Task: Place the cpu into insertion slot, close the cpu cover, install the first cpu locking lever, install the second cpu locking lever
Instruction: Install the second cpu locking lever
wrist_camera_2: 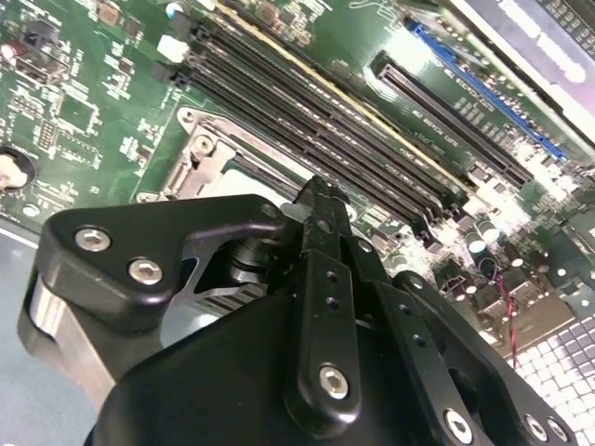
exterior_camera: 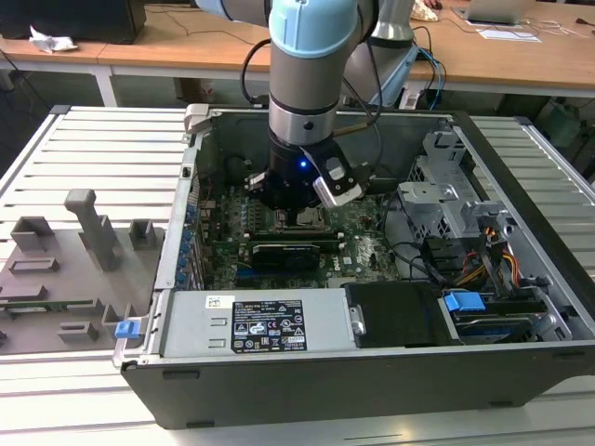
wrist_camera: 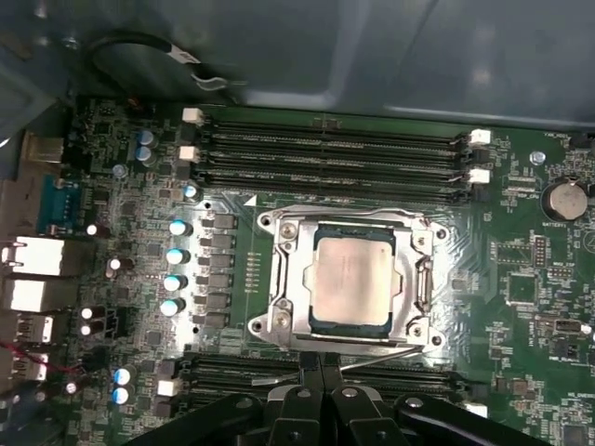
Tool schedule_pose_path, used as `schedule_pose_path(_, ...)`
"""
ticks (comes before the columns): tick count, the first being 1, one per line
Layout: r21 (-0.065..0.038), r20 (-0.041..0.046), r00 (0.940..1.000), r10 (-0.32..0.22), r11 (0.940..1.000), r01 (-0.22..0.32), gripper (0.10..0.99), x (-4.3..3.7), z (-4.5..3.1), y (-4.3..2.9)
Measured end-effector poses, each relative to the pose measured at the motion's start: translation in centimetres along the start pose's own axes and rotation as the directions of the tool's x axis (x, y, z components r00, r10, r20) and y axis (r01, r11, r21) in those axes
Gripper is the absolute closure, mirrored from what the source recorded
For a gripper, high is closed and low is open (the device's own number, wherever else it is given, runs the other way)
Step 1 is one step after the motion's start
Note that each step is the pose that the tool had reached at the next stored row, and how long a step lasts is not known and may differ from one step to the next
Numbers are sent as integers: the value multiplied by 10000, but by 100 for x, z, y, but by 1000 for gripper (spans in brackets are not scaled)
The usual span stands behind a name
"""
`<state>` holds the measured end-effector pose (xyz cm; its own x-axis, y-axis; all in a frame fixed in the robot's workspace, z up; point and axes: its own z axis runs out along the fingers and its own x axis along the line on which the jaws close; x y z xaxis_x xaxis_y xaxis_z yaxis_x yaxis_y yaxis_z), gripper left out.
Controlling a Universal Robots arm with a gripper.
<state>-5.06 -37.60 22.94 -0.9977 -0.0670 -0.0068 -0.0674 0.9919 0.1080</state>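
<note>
Inside, one computer case (exterior_camera: 521, 279), one green board (wrist_camera: 521, 307), one socket (wrist_camera: 346, 281), one cover (wrist_camera: 279, 288) shut around one chip (wrist_camera: 351, 286) seated within. Below, one gripper (wrist_camera: 323, 364), fingers pressed together on nothing, partly cut off; levers hard to make out.

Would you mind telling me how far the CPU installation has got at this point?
Done, by the look of it: the cpu sits in the insertion slot, and the cpu cover lies flat around it. In hand: the gripper is at the socket's edge, beside a thin locking lever that seems not yet latched. Left: whether either lever is locked cannot be confirmed.
</note>
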Motion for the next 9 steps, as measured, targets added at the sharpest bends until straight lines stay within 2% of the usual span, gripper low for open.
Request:
schedule_pose_path(3, -65, 4, 10000, -2, 10000, 2, 980, 28, -3, -47)
schedule_pose_path(9, -231, 15, 10000, 0, 9997, 1, 980, 94, -1, -76)
